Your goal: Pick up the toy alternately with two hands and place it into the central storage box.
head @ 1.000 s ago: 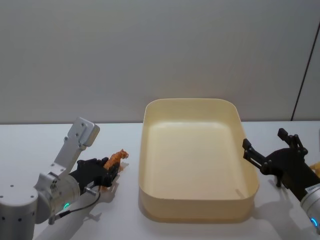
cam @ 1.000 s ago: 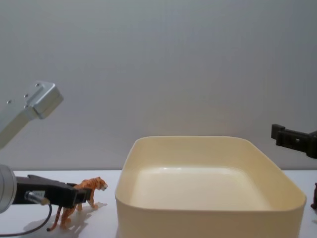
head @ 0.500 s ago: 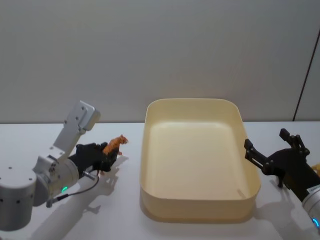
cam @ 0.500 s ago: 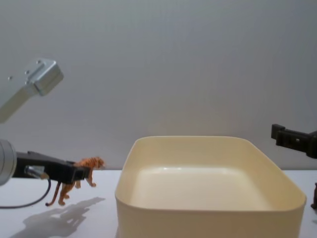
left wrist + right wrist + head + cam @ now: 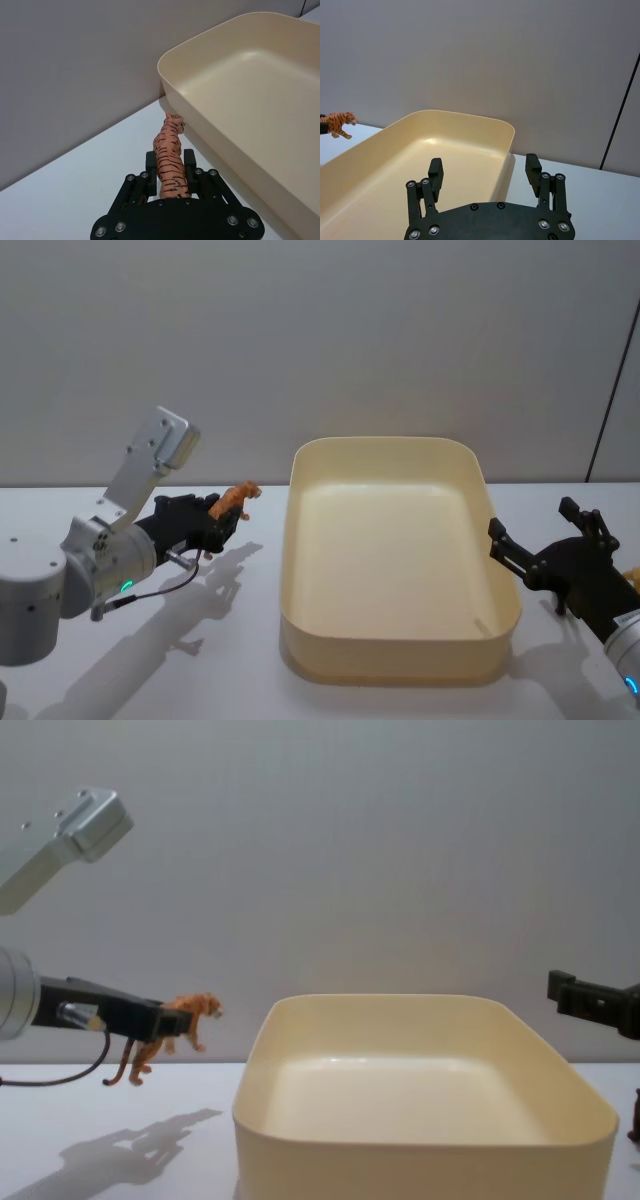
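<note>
An orange striped toy tiger [image 5: 234, 502] [image 5: 170, 160] [image 5: 175, 1025] hangs in the air left of the cream-yellow storage box [image 5: 392, 650] [image 5: 420, 1150], at about rim height. My left gripper [image 5: 215, 520] [image 5: 169, 164] [image 5: 168, 1023] is shut on the tiger's body, its head pointing toward the box. The tiger [image 5: 339, 123] also appears small beyond the box's far rim [image 5: 465, 117] in the right wrist view. To the right of the box my right gripper [image 5: 545, 540] [image 5: 484, 175] [image 5: 575, 992] stands open, holding nothing. The box [image 5: 260, 60] is empty.
The white table [image 5: 200, 660] carries the shadow of my left arm and the tiger. A yellowish object [image 5: 632, 578] lies at the right edge behind my right arm, and a dark small figure [image 5: 634, 1115] stands at the table's right edge. A grey wall runs behind.
My left gripper has lifted the tiger off the table and carried it upward and slightly toward the box. The right gripper has stayed where it was.
</note>
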